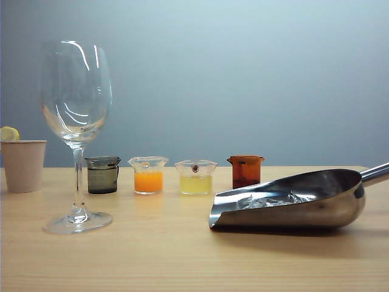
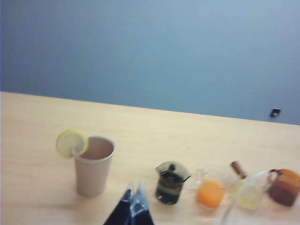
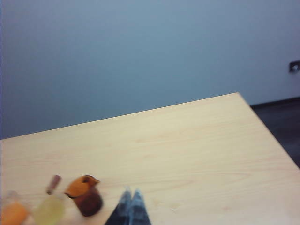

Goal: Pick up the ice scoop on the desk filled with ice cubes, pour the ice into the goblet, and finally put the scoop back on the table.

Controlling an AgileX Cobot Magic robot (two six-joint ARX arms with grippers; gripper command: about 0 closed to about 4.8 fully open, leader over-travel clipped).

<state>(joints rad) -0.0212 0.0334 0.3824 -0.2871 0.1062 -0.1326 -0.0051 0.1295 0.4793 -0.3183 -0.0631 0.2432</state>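
Hovering shut: left pincer [image 2: 132, 199]; right pincer [image 3: 132, 199].

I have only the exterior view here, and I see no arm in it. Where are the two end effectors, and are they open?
Observer: The left end effector shows in the left wrist view, fingertips together, above the desk near the grey beaker.
Operator: And the right one?
Observer: The right end effector is shut too, in the air near the brown beaker. Its camera does not show the ice scoop.
Operator: Something yellow peeks over the paper cup. What is it?
Observer: It is a lemon slice set on the rim of the paper cup.
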